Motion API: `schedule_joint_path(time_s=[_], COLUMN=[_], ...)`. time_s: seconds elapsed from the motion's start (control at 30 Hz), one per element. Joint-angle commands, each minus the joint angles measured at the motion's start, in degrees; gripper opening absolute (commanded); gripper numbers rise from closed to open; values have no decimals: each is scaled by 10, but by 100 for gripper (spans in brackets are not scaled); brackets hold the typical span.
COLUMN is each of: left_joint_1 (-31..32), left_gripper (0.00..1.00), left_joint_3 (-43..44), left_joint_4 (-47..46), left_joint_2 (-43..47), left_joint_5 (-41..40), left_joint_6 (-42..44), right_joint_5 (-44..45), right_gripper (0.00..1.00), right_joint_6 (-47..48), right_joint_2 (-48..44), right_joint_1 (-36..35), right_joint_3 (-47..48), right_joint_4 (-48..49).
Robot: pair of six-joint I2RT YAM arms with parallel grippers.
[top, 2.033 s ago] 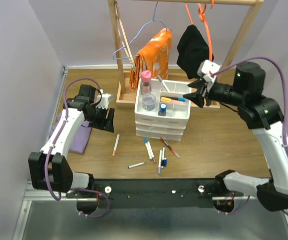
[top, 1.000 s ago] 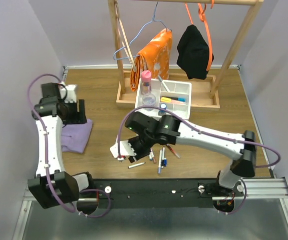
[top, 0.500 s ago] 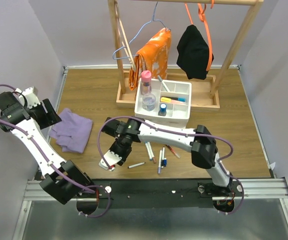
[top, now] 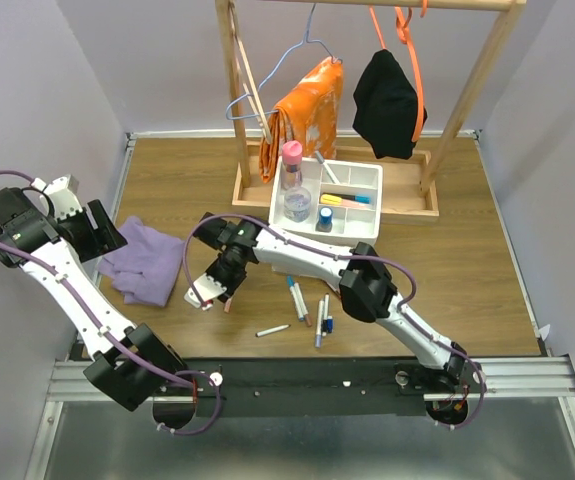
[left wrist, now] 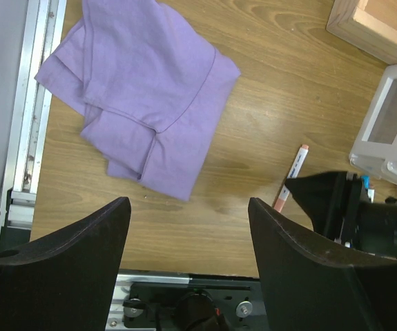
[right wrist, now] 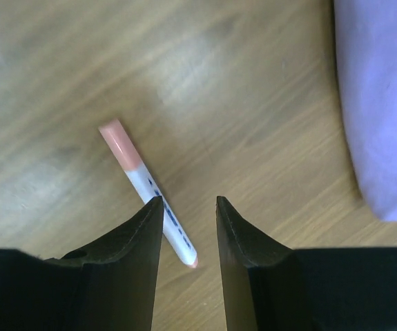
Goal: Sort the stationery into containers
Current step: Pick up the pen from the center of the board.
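The white divided tray (top: 363,178) tops a small drawer unit, whose corner shows in the left wrist view (left wrist: 391,124). It holds a pink-capped bottle (top: 292,160), a clear bottle (top: 297,205), a blue-capped bottle (top: 324,220) and a few markers (top: 345,200). My right gripper (top: 223,290) (right wrist: 189,201) is open, low over a white marker with an orange-pink cap (right wrist: 146,189) (left wrist: 293,172). The marker's lower end lies by the left finger (right wrist: 139,241). Several pens (top: 307,310) lie on the table. My left gripper (top: 105,232) (left wrist: 189,207) is wide open and empty at the far left.
A purple cloth (top: 147,260) (left wrist: 139,96) (right wrist: 381,103) lies left of the marker. A wooden clothes rack (top: 252,190) with an orange cloth and a black cloth stands behind the tray. A metal rail (left wrist: 29,138) runs along the table's left edge.
My right arm swung from the tray across to the left and came down over the orange-capped marker. My left arm drew back to the far left, off the cloth.
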State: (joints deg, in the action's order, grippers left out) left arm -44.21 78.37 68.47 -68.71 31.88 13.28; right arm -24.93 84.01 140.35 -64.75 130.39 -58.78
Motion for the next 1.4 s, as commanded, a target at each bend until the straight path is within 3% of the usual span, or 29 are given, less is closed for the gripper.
schedule_joint_path(time_s=[0.0,0.2,0.33,0.77,1.07,1.23,1.3,1.37], left_joint_1=[-13,-18,-24,-27,-27,-27,-26,-27], left_gripper=[78,79,79,79,79,79,79,79], left_joint_3=[22,5,-4,-12,-26,-30,-29,-29], left_joint_4=[13,6,1,4,-6,-1,8,15], left_joint_2=[-3,0,4,10,17,29,32,35], left_joint_5=[31,34,30,35,38,35,34,35], left_joint_6=[4,-5,-11,-14,-29,-24,-16,-12], right_joint_5=[0,-12,-17,-20,-1,22,33,39], right_gripper=[42,39,40,40,38,38,35,25], right_joint_6=[25,63,74,109,153,131,118,113], right_joint_2=[31,34,24,84,108,118,129,132], right_joint_1=[20,25,25,21,-13,-29,-32,-35], right_joint_3=[28,22,-14,46,44,25,29,22], right_joint_4=[-34,-87,-67,-92,-207,-207,-207,-207])
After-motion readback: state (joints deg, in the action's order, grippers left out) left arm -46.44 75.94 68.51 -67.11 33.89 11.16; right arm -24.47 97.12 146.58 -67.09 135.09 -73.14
